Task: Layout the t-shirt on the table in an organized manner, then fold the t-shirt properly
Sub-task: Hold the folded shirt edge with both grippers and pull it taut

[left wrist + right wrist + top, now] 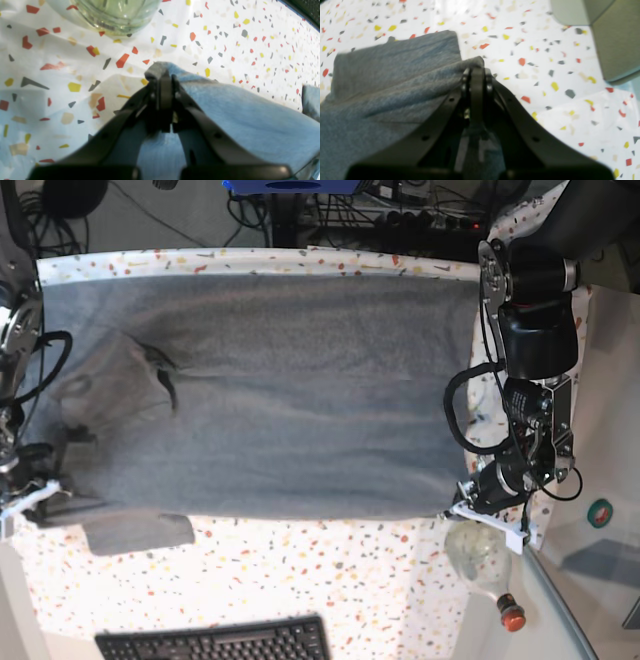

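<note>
With the grey t-shirt [290,400] spread across the desk [330,580] and both arms' fingers [163,82] [476,75] pinching its near corners, a sideways pull risks toppling the bottle [480,565] just beside the left arm.

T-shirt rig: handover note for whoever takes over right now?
Left gripper: shut on a corner of the heather-grey knit t-shirt, low over the table.
Right gripper: shut on another corner of the same near edge.
The t-shirt lies spread wide across the white terrazzo-flecked table, one sleeve sticking out toward the black keyboard.
Done: layout mostly flat; some bunching near the collar.
Left: smooth it, then all the folding. A clear glass bottle lies close to the left gripper; watch it.
</note>
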Available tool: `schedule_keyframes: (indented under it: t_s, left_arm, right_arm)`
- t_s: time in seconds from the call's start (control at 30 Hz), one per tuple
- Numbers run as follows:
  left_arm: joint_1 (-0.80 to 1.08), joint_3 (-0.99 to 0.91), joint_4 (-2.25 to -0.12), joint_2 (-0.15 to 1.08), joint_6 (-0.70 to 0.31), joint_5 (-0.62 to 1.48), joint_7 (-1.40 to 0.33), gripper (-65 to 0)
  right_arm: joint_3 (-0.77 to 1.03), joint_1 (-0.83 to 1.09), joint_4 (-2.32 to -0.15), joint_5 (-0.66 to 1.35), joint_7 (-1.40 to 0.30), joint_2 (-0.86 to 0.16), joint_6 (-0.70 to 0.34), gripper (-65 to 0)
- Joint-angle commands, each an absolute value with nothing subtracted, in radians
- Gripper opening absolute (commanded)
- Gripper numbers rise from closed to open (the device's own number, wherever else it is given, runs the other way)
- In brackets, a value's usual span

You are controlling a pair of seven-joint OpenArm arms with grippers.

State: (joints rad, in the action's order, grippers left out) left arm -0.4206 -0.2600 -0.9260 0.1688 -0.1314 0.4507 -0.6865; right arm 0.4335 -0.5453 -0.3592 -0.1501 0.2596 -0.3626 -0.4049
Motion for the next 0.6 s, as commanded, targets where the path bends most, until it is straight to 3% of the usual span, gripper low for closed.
schedule_keyframes:
  t_s: [0.0,0.37,0.57]
  left_arm:
    - [-0.45,-0.262,-0.958,0.177,-0.137,0.46,-0.667,-65.0]
    - [-0.403,-0.199,-0.987,0.16,-0.137,0.467,-0.667,-65.0]
    - [-0.265,-0.203,-1.155,0.202,-0.137,0.642,-0.699,-65.0]
  right_arm:
    - [0.433,-0.582,-0.372,-0.139,0.309,-0.386,-0.403,-65.0]
    - [0.432,-0.532,-0.374,-0.139,0.32,-0.378,-0.403,-65.0]
    - [0.432,-0.447,-0.466,-0.139,0.318,-0.378,-0.403,-65.0]
